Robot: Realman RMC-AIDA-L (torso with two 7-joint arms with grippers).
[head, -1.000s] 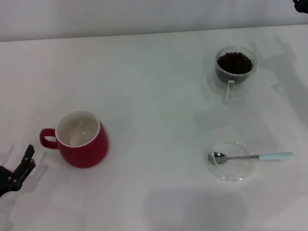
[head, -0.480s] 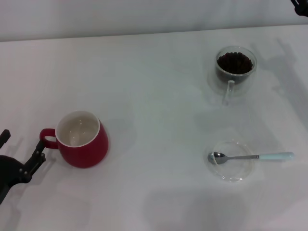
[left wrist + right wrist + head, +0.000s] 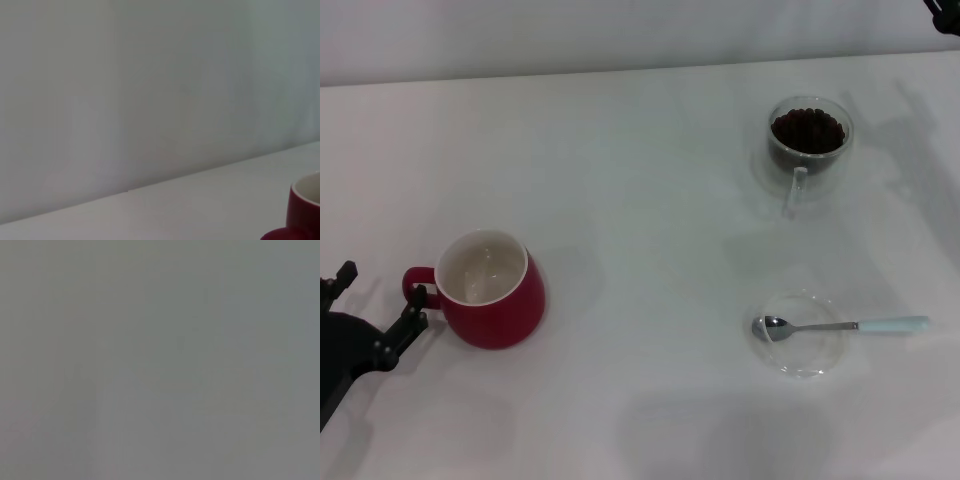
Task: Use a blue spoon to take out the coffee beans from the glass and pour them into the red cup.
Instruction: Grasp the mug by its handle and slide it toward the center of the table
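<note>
The red cup (image 3: 491, 290) stands at the near left of the white table, white inside, with its loop handle toward my left gripper (image 3: 380, 288). That gripper is open, and one finger (image 3: 413, 303) is right at the handle. An edge of the cup shows in the left wrist view (image 3: 304, 209). The glass (image 3: 808, 138) stands at the far right, full of coffee beans (image 3: 807, 128). The blue spoon (image 3: 842, 326) lies with its bowl on a clear saucer (image 3: 800, 352) at the near right. Only a dark bit of my right gripper (image 3: 946, 12) shows at the far right corner.
A pale wall runs behind the table's far edge (image 3: 620, 72). The right wrist view shows only flat grey.
My left gripper has moved in from the near-left corner toward the red cup, and one finger now reaches its handle. The cup, glass and spoon have not moved.
</note>
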